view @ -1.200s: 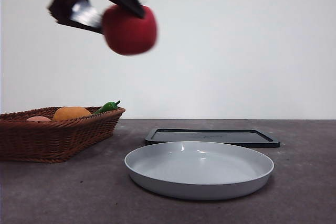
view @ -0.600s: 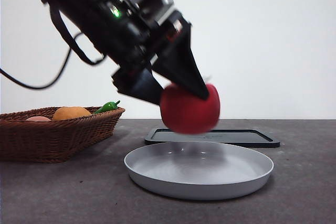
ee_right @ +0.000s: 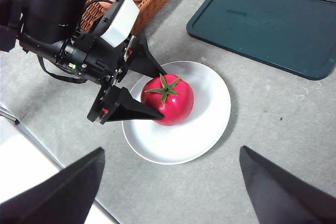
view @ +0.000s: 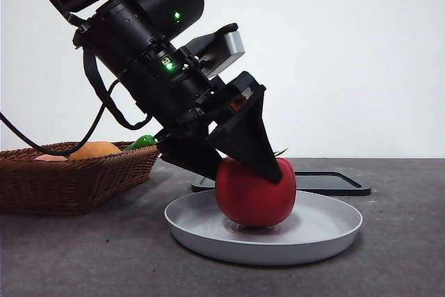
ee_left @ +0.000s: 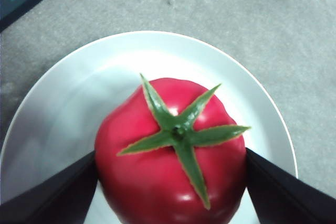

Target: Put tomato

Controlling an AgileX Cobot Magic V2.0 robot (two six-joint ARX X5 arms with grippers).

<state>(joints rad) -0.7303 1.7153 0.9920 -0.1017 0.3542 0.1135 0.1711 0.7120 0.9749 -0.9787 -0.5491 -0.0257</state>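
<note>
Two tools show: the left tool (view: 245,172) has its jaws closed against both sides of the tomato (view: 255,191), which rests in the white plate (view: 327,231) on the grey worktop (view: 403,255), right of a wicker basket (view: 76,182). Well above, the right tool (ee_right: 170,182) hangs wide open, holding nothing.
</note>
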